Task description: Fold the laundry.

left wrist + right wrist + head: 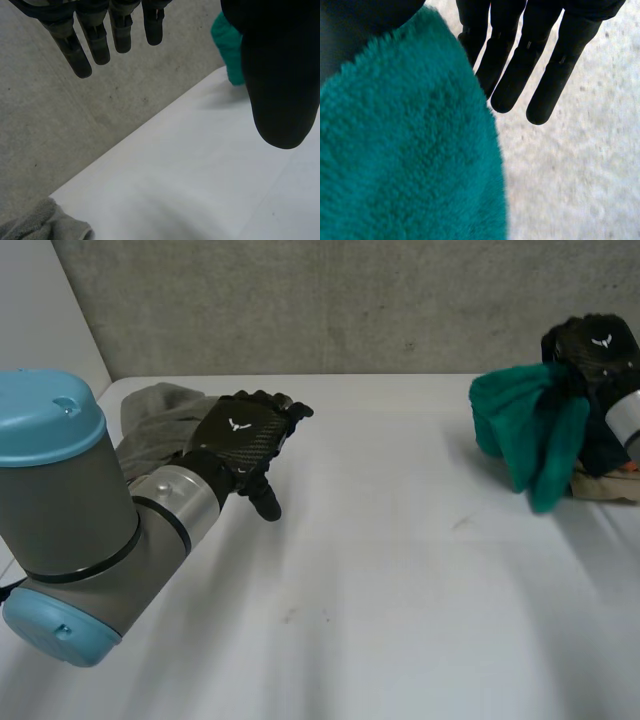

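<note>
A fluffy green cloth [525,425] hangs bunched at the table's far right, lifted off the surface. My right hand [597,345] is above it and holds its upper part. In the right wrist view the green cloth [410,150] sits between the thumb and the straight fingers [520,65], pinched there. My left hand [240,435] hovers at the left of the table, fingers [95,40] straight and apart, holding nothing. A grey cloth [155,415] lies crumpled behind that hand, and its edge [45,225] shows below the palm. Beyond the thumb, the green cloth [227,45] shows.
A small pile of beige and dark laundry [605,485] lies under the right hand at the table's right edge. The white table [400,590] stretches between the two hands. A grey concrete wall [350,300] runs along the far edge.
</note>
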Tool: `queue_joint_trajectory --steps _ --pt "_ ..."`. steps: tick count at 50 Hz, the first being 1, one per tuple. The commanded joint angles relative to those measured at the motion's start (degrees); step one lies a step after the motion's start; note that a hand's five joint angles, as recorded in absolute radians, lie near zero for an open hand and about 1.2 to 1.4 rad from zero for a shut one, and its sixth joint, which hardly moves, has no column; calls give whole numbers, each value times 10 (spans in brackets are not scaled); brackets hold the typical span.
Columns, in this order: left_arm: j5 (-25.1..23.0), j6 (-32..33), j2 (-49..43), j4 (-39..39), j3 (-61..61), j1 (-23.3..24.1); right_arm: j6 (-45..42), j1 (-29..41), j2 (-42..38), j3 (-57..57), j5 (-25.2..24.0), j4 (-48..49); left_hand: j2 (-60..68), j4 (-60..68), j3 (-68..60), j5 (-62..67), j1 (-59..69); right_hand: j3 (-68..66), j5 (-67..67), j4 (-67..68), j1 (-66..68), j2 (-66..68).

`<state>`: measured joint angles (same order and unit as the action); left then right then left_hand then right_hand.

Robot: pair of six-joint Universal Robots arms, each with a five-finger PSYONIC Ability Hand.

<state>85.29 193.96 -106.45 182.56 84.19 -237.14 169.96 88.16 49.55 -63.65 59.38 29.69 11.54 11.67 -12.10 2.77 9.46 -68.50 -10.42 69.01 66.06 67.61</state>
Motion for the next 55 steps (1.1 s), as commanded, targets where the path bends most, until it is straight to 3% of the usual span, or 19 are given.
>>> queue_joint_trajectory --steps 1,4,9,12,20,22,27,35,41,43,45,46,47,51,54,55 --pt "0 0 -2 0 5 -1 -23 -31 -2 -39 -8 -28 4 2 2 -9 24 -115 -596 110 139 124" --pt "0 -1 -2 0 5 0 -28 -33 12 -53 -31 -67 4 2 2 -9 24 -89 -570 84 113 98" --pt "0 -1 -2 1 11 2 -79 -33 34 -60 -49 -125 4 2 2 -9 24 178 -303 -183 -153 -169" --pt "0 -2 -2 1 16 5 -134 -33 37 -64 -48 -156 2 1 4 -10 23 256 -225 -261 -231 -247" --pt "-1 -10 -3 2 24 3 -457 -49 87 -116 -58 -247 2 1 4 -10 23 565 84 -570 -541 -556" --pt "-1 -11 -3 2 24 3 -510 -52 91 -124 -58 -253 2 1 4 -10 23 585 104 -590 -561 -576" --pt "-1 -14 -3 3 25 3 -633 -53 92 -144 -84 -278 2 1 4 -10 23 585 104 -590 -561 -576" --pt "-1 -14 -6 5 28 -1 -738 -62 87 -169 -161 -295 0 -1 5 -12 21 585 104 -590 -561 -576" --pt "-2 -13 -10 14 29 -2 -778 -59 62 -179 -166 -291 0 -1 5 -12 21 585 104 -590 -561 -576" --pt "-2 -13 -10 14 29 -2 -782 -59 37 -169 -160 -286 0 -1 5 -12 21 395 -86 -400 -371 -386" --pt "-2 -13 -11 14 28 -2 -779 -59 23 -160 -153 -281 0 -1 5 -12 21 195 -286 -200 -171 -186" --pt "-2 -13 -11 14 28 -2 -778 -56 13 -148 -142 -282 0 -1 5 -12 21 -61 -542 56 85 70" --pt "-1 -13 -11 15 27 -2 -777 -52 12 -147 -137 -283 0 -1 5 -12 21 -114 -595 109 139 123" --pt "-1 -13 -10 15 25 -5 -726 22 14 -134 -110 -283 2 1 4 -10 23 -115 -596 110 139 124" --pt "0 -14 -3 15 21 -12 -585 94 62 -103 -96 -279 4 2 2 -9 24 -115 -596 110 139 124" --pt "0 -14 -2 15 21 -16 -487 120 106 -77 -82 -273 4 2 2 -9 24 -115 -596 110 139 124"
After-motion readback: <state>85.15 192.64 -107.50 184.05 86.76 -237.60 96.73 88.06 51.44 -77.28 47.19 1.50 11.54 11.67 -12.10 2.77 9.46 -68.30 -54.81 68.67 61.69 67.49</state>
